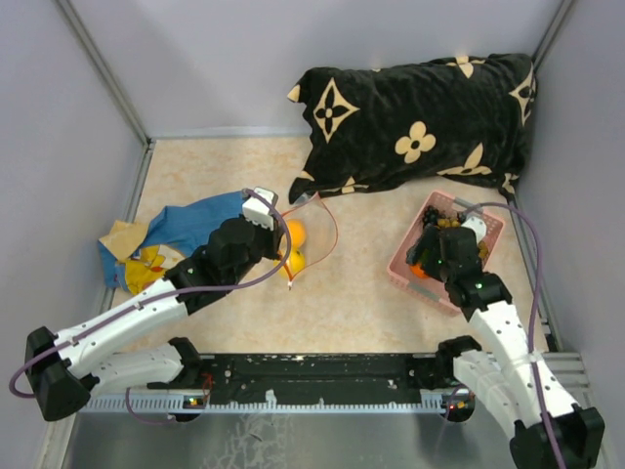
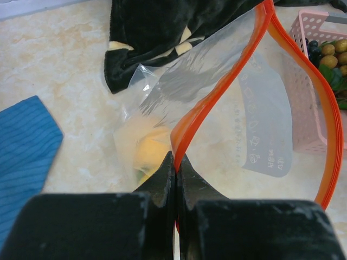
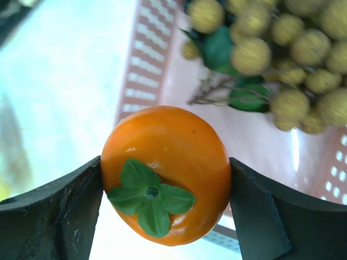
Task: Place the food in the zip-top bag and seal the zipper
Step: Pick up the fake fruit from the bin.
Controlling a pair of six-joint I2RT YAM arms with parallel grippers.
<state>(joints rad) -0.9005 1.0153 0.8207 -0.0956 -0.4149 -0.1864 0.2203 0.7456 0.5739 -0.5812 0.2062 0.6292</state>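
Note:
The clear zip-top bag (image 1: 311, 234) stands open at table centre, its orange-red zipper (image 2: 217, 103) curving round the mouth. Yellow and orange fruit (image 1: 292, 246) lie inside it, blurred through the plastic in the left wrist view (image 2: 149, 154). My left gripper (image 2: 177, 162) is shut on the zipper strip and holds the mouth up. My right gripper (image 3: 165, 184) is shut on the orange-red green-topped fruit (image 3: 165, 173) over the near-left corner of the pink basket (image 1: 405, 262). Brown-tan berries (image 3: 282, 49) with green leaves lie in the basket. Dark grapes (image 2: 313, 49) show at its edge.
A black pillow with cream flower shapes (image 1: 420, 122) lies at the back. Blue cloth with a yellow thing (image 1: 156, 244) lies at the left, beside my left arm. Grey walls close in the table on three sides.

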